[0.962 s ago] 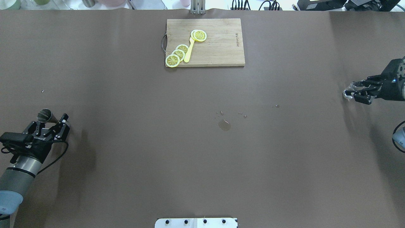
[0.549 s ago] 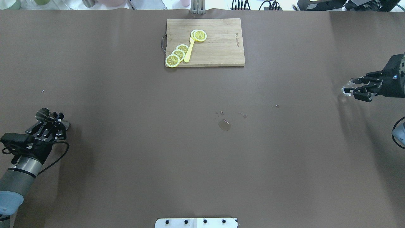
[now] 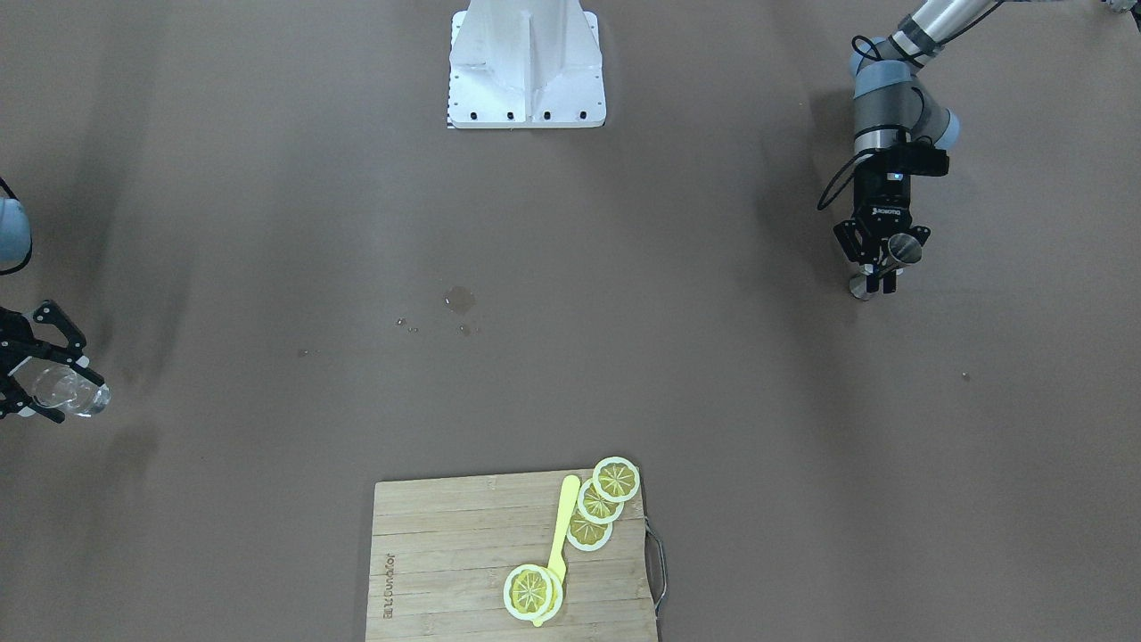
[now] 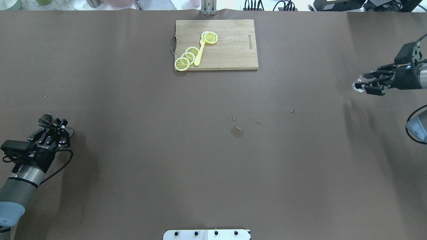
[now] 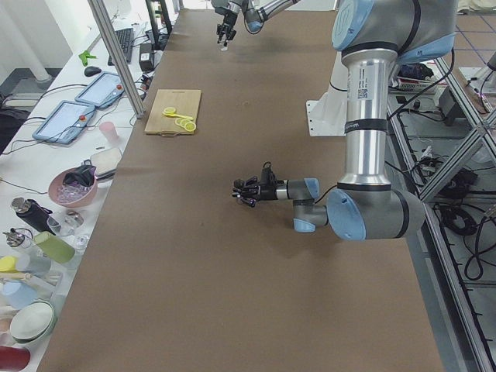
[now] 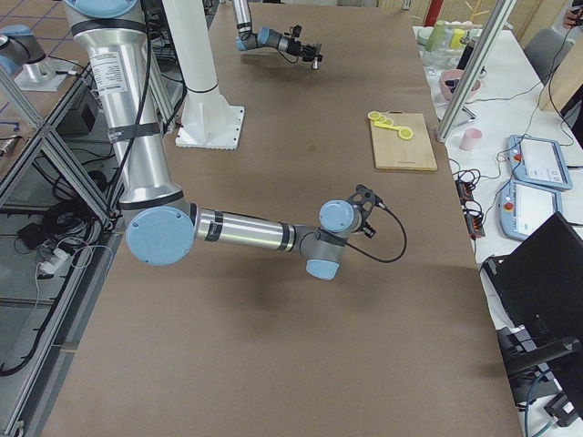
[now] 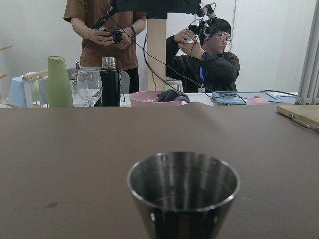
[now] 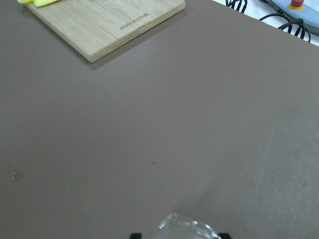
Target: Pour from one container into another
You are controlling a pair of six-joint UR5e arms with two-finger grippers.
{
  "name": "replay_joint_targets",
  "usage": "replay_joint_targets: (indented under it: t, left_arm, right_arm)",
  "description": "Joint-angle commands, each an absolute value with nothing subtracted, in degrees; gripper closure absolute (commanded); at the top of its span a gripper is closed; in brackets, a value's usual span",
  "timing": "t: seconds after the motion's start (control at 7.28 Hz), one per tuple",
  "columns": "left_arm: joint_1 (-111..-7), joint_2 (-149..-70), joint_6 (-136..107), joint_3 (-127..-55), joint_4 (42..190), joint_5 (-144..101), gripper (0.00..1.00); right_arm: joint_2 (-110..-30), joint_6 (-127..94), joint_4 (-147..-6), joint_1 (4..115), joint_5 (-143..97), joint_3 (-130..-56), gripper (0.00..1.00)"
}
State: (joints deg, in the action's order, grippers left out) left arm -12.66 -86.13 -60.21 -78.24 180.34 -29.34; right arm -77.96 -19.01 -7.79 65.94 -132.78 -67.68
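The silver metal jigger (image 4: 46,120) stands at the table's left end, and my left gripper (image 4: 59,126) is shut on its narrow waist. Its open upper cone (image 7: 183,194) fills the bottom of the left wrist view. In the front-facing view the jigger (image 3: 905,248) sits in the left gripper (image 3: 881,267) at the right. At the table's right end my right gripper (image 4: 362,84) is shut on the clear glass cup (image 4: 357,86) and holds it above the table. The front-facing view shows the cup (image 3: 76,397) at the left edge. Only its rim (image 8: 182,226) shows in the right wrist view.
A wooden cutting board (image 4: 230,50) with lemon slices (image 4: 186,57) and a yellow utensil lies at the far middle. A small puddle (image 4: 236,131) and some drops wet the table's centre. The white robot base (image 4: 206,234) is at the near edge.
The left gripper's fingers closed on the jigger's waist. The right gripper rose off the table with the glass cup and moved inward and toward the far side.
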Motion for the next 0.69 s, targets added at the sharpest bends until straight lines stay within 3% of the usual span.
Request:
replay_joint_targets:
  t: [0.0,0.55]
  left_arm:
    - [-12.66,-86.13,-60.21,-78.31,180.53,-29.35,0.88]
    - [-12.74,-83.86,-59.59,-82.86,180.35,-29.44,1.0]
  right_arm:
    - [-76.99,-18.72,-11.51,67.5,-135.18,-70.22,1.0]
    - [-72.96,-16.72,-13.35,66.45,-135.43,-71.01,1.0]
